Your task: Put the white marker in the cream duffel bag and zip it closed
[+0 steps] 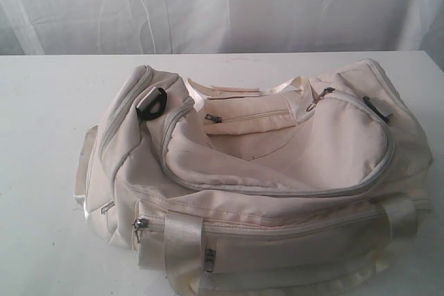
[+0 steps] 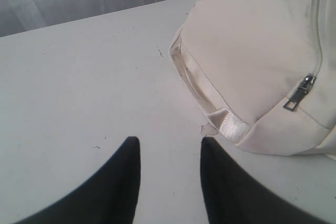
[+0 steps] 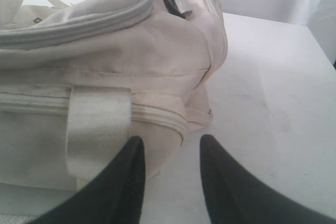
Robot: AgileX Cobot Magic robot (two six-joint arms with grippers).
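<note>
Between the left gripper's (image 2: 170, 141) black fingers (image 2: 118, 187) only bare table (image 2: 79, 77) shows; the jaws stand apart and grip nothing. Just past one fingertip lies the corner of a pale webbing loop (image 2: 202, 87) sewn on the end of the bag (image 2: 252, 51). Whether the fingertip touches it cannot be told. Farther up that end panel a metal zip pull (image 2: 300, 92) hangs from a closed side zip.

The right gripper (image 3: 172, 139) is likewise parted and empty, at the bag's opposite end. One finger (image 3: 118, 187) overlaps the bag's lower corner in this view, beside a webbing strap (image 3: 97, 124) that crosses a closed zip; contact cannot be judged. The other finger is over table. Higher on that end sits a black ring (image 3: 170, 1).

Seen from outside, the bag lies slumped on the white table before a white curtain (image 1: 222, 5). Its grey top zip (image 1: 277, 190) curves around the flap and looks shut along the length that shows. The handles lie flat behind the flap and down the near side. Where the marker is cannot be told from any view.
</note>
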